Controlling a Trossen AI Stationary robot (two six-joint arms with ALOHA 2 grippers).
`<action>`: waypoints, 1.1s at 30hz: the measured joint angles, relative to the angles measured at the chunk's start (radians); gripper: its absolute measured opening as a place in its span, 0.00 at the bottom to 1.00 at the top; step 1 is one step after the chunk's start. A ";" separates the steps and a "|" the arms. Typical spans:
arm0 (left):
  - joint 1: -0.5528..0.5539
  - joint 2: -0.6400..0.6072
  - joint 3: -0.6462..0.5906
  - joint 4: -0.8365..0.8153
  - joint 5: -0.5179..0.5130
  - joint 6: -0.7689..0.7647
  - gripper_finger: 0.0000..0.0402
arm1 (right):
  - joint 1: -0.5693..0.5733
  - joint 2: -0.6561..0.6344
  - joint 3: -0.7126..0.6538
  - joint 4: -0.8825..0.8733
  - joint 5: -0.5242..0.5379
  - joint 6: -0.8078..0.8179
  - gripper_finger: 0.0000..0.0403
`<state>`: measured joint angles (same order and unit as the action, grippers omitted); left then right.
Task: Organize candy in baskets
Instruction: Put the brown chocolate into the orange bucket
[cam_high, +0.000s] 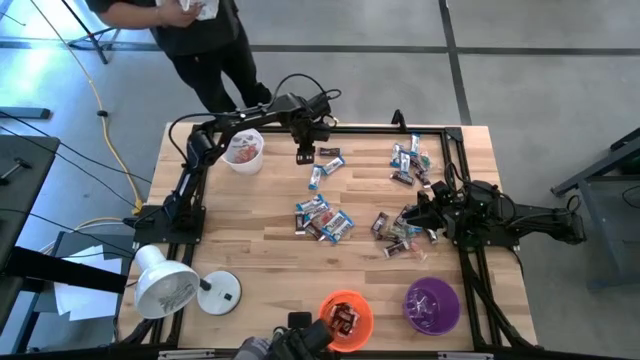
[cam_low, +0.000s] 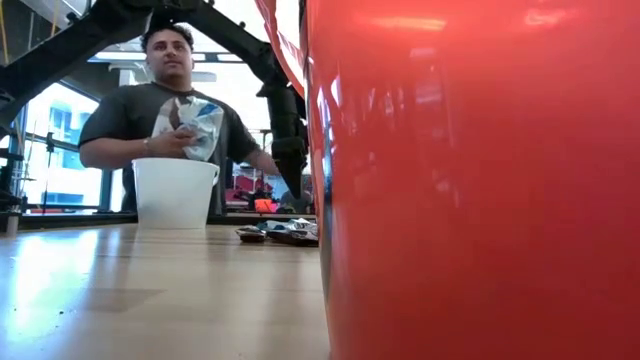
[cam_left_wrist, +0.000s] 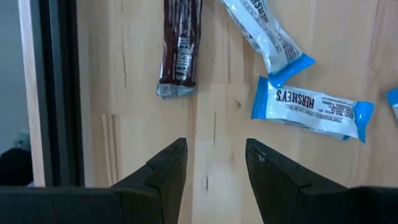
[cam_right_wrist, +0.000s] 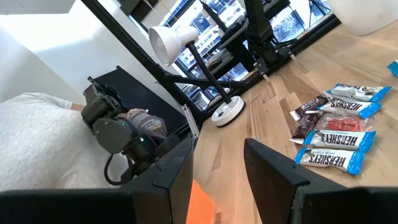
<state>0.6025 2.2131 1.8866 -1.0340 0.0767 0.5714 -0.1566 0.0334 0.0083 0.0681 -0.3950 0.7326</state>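
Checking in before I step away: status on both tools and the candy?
Left tool open, empty, over bare wood near a brown bar. Right tool open, empty. Candy mostly loose on the table; some in the orange basket. Nothing blocking.

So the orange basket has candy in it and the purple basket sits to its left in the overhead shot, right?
Not quite. The orange basket does hold candy, but the purple basket sits to its right, not its left, along the table's near edge. The high view shows this.
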 joint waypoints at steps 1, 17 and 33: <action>0.000 0.001 0.000 0.000 0.003 0.002 0.38 | 0.000 0.000 0.000 0.000 0.000 0.000 0.34; 0.000 0.031 -0.001 0.018 0.025 0.017 0.38 | 0.000 0.000 0.000 0.000 0.000 0.000 0.34; -0.015 0.031 -0.001 0.026 0.026 0.006 0.38 | 0.000 0.000 0.000 0.000 0.000 0.000 0.34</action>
<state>0.5876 2.2437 1.8858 -1.0076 0.1024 0.5778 -0.1562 0.0334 0.0082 0.0681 -0.3950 0.7326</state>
